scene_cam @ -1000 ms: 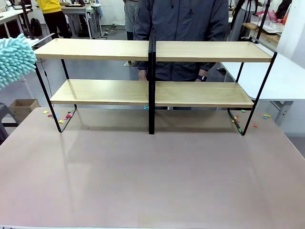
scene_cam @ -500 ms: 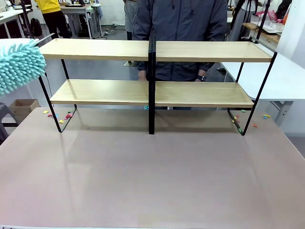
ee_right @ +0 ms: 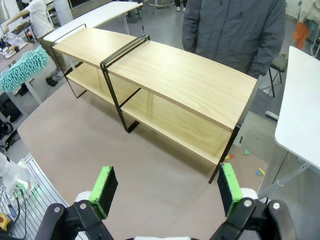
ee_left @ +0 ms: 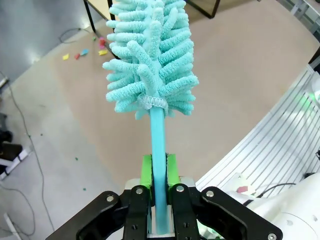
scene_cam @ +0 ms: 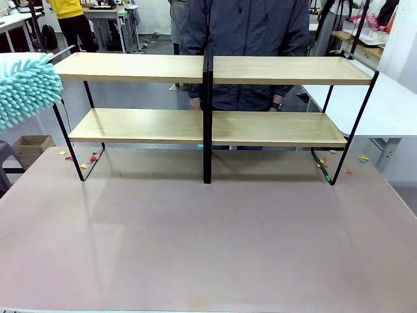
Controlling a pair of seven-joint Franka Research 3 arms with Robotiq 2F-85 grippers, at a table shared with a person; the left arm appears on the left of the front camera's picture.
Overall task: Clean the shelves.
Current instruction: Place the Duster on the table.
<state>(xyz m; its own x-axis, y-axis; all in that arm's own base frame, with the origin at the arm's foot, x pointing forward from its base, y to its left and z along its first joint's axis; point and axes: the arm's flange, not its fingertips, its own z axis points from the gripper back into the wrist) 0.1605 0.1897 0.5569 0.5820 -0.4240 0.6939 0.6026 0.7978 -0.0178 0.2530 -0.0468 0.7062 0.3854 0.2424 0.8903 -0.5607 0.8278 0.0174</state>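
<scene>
the left gripper (ee_left: 159,172) is clamped on the handle of a teal microfibre duster (ee_left: 150,55), whose head hangs just off the left end of the shelves (scene_cam: 208,72). the right gripper (ee_right: 165,187), fingers wide apart, hovers above the table (scene_cam: 208,241) before the shelves.

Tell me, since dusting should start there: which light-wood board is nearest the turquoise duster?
The upper left board of the black-framed shelves: the fluffy turquoise duster hovers beside its outer end.

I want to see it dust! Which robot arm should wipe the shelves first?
Probably the left. Its gripper is shut on the fluffy teal duster, whose head sits beside the shelves' top-left end. The right gripper is open and empty.
</scene>
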